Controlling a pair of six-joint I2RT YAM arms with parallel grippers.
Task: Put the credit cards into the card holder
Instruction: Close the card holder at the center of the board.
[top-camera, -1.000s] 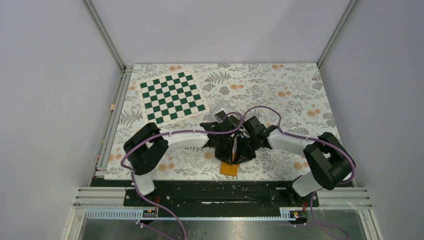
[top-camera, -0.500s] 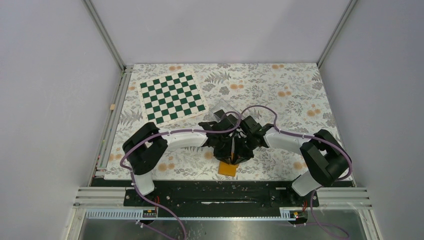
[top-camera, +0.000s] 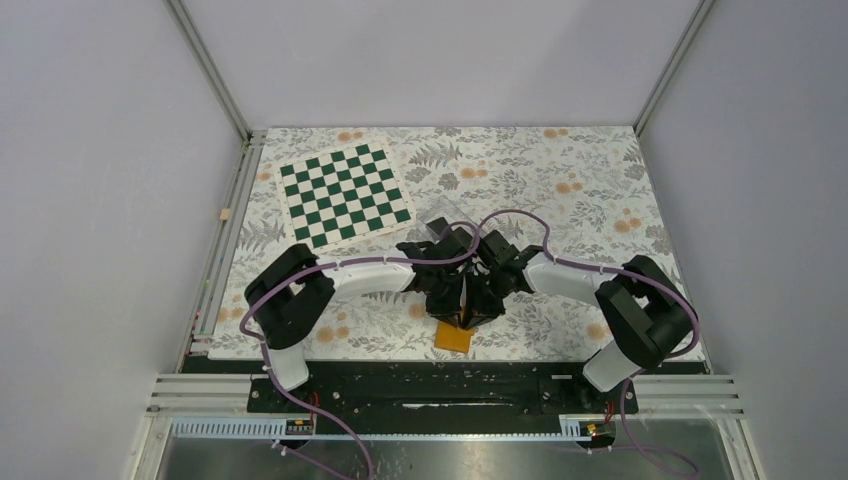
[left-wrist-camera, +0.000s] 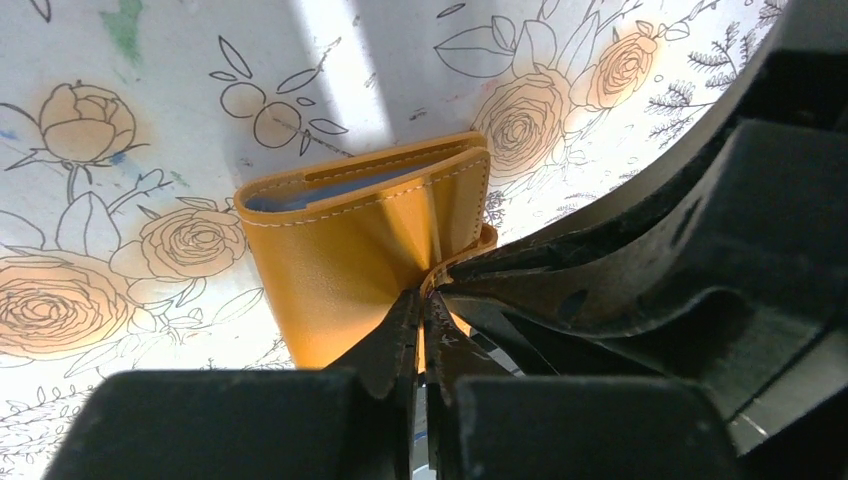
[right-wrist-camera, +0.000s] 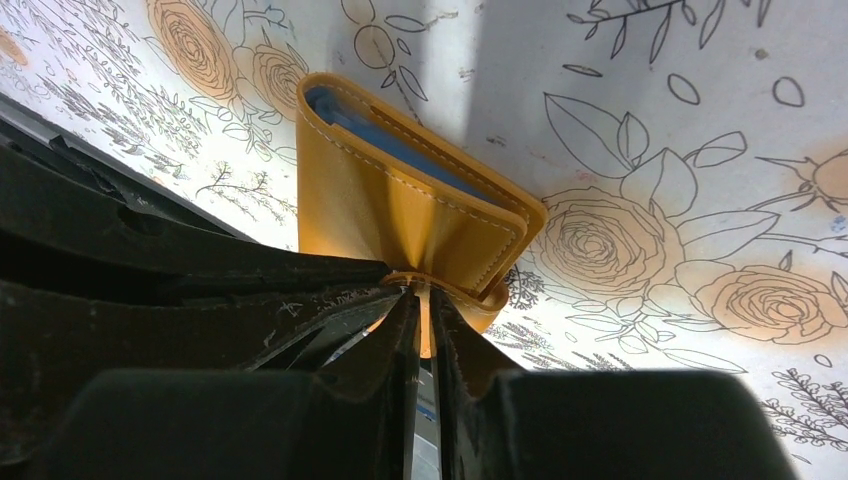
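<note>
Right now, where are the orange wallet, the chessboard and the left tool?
orange wallet (left-wrist-camera: 340, 270): left wrist view, on its outer orange face.
chessboard (top-camera: 346, 195): top external view, middle of the board.
left tool (left-wrist-camera: 421, 300): left wrist view, midway between its closed fingertips.

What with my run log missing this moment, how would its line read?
left gripper: shut on wallet | right gripper: shut on wallet | wallet: blue lining showing
</note>
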